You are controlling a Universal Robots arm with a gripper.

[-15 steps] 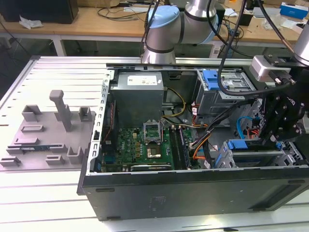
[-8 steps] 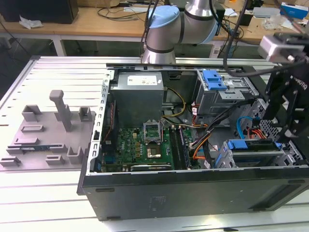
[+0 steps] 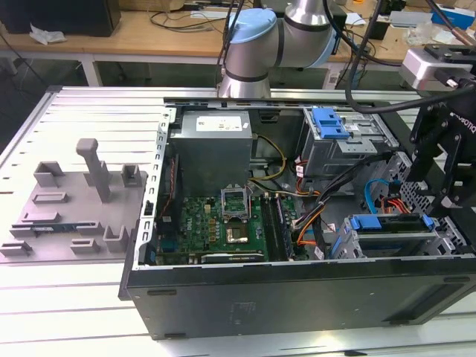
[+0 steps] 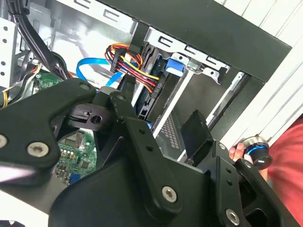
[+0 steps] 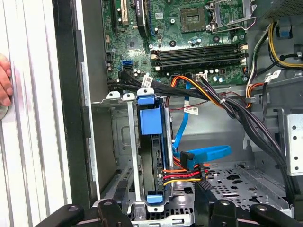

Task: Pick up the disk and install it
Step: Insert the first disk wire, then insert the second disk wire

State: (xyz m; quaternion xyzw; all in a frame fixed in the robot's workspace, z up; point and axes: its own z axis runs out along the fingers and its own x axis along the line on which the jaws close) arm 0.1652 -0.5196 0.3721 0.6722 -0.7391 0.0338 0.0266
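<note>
Blue-framed disk (image 3: 388, 232): seated on edge in the drive cage (image 3: 439, 242) at the exterior view's right end of the open computer case (image 3: 297, 297) — in the first wrist view its blue carrier (image 5: 150, 142) stands between the cage's metal rails.
Cables: an orange, red and yellow bundle (image 5: 182, 175) and a flat blue cable (image 5: 206, 153) sit just beside the disk.
Gripper (image 3: 446, 163): black, above the cage, apart from the disk; jaws — fully open.
Motherboard (image 3: 223, 223): green, mid-case, beside a grey power-supply box (image 3: 214, 145).
Hand (image 5: 4, 80): a person's, at the case's outer edge.
</note>
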